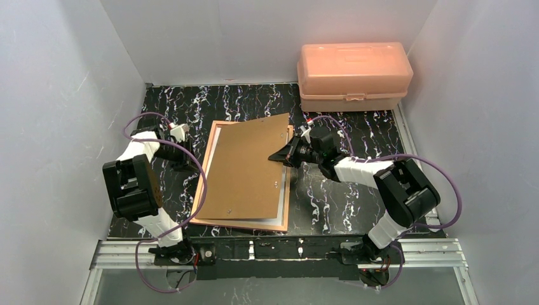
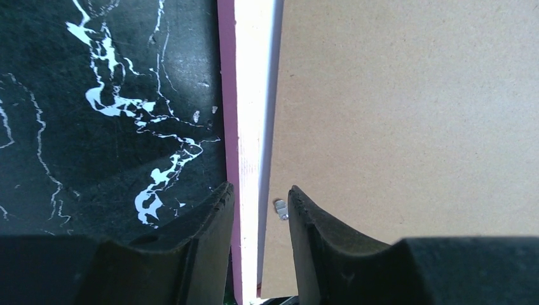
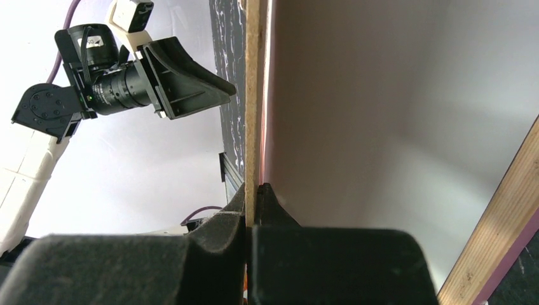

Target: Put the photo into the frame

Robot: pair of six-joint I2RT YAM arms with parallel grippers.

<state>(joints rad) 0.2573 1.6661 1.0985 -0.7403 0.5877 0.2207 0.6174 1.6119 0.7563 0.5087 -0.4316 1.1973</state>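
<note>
**Board skewed over the frame, pinched from the right**

The left fingers [image 2: 210, 222] stood part open just left of the left rail of the frame [image 3: 492, 229], short of it. The frame lay back-up on the desk [image 1: 343, 203], its long axis running away from the arms. The photo [image 3: 394, 127] appeared to lie inside it, white back upward. Over both sat the brown backing board [image 1: 251, 168], twisted a little out of line with the frame. Its right long edge was lifted and pinched tight in the closed right fingers [image 3: 216, 232]. The frame's recess lay below and left of that grip. Seating the board probably called for the right arm, the nearer one, to square it first.
</note>
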